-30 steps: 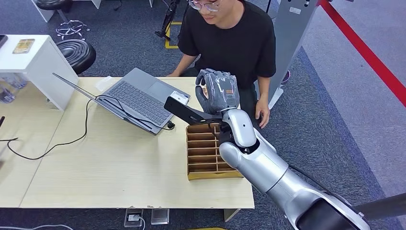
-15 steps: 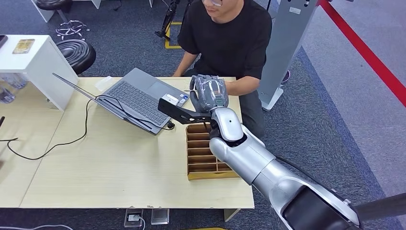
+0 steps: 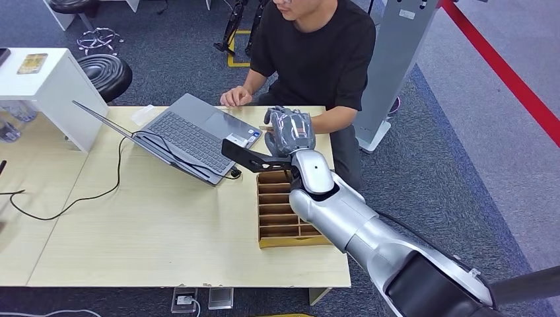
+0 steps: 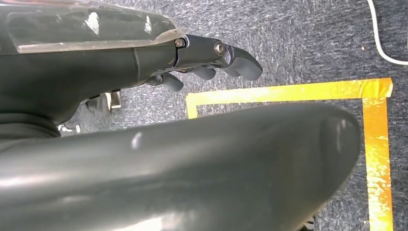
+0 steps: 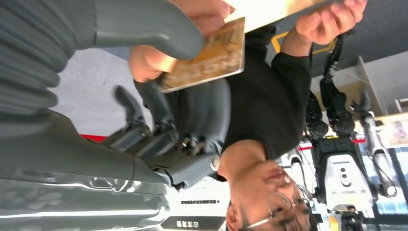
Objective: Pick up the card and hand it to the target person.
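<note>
the right hand (image 5: 144, 72) pinches the card (image 5: 211, 57) between thumb and fingers, a person's hand (image 5: 149, 60) apparently gripping it too.

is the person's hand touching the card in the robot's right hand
Touching. The right wrist view shows the person's hand gripping the tan rectangular card, pinched under the right hand's grey thumb.

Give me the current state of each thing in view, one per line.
card: pinched by the right hand, person's hand touching it
left hand: holding nothing, fingers curled, above the floor
laptop: open on the table
wooden slotted organizer: upright
</note>
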